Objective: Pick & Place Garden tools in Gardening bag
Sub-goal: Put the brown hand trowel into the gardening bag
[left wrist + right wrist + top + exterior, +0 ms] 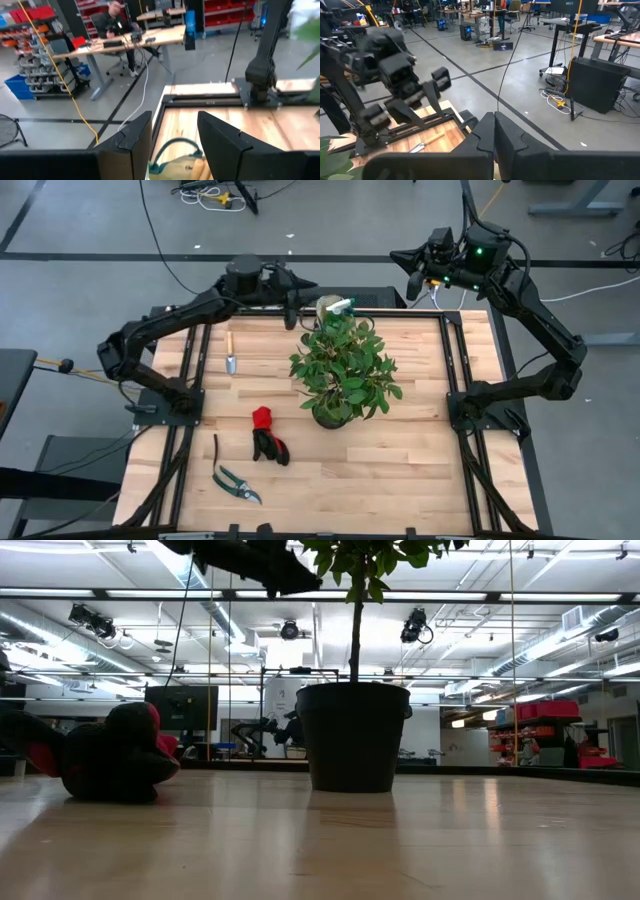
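The tan gardening bag [326, 308] stands at the table's far edge behind the potted plant [345, 370], with a green-and-white item [343, 304] at its top. My left gripper [297, 308] hovers open and empty just left of the bag; in the left wrist view [175, 122] the bag's top [182, 162] shows below between its fingers. A wooden-handled trowel [230, 356], red-and-black gloves [268, 435] and dark pruning shears [236, 482] lie flat on the table. My right gripper [408, 270] is shut and empty, beyond the table's far edge.
The plant's dark pot [352, 735] stands mid-table and its foliage spreads toward the bag. The gloves [110, 755] lie near left of the pot. Bare wood shows on the table's right half [420, 440]. A person sits at a desk [117, 20] in the room behind.
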You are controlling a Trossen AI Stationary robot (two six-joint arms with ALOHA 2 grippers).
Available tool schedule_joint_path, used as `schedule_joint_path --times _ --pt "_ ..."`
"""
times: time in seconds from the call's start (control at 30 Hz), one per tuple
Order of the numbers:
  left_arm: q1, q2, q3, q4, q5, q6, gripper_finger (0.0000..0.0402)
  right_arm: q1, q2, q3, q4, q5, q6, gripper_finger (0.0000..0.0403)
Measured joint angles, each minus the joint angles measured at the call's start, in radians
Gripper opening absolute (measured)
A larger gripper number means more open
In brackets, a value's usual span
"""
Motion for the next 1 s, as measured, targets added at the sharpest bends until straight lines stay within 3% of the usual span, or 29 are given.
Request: schedule_joint_path --times 0.2,0.47,0.7,1.0 --pt "0.007 -0.078 0.0 -0.068 -0.061 -0.079 0.0167 0.0 -0.01 0.0 0.0 0.001 -0.026 0.0036" --pt "0.033 -0.191 0.0 -0.301 -0.177 -0.107 0.0167 0.0 -0.01 0.0 -0.043 0.0 -0.06 0.0112" --pt "0.068 -0.232 0.0 -0.432 -0.202 -0.159 0.0167 0.0 -0.01 0.0 -0.056 -0.006 -0.081 0.0168" --pt "0.144 -0.232 0.0 -0.686 -0.223 -0.296 0.0167 0.0 -0.01 0.0 -0.122 -0.052 -0.105 0.0194"
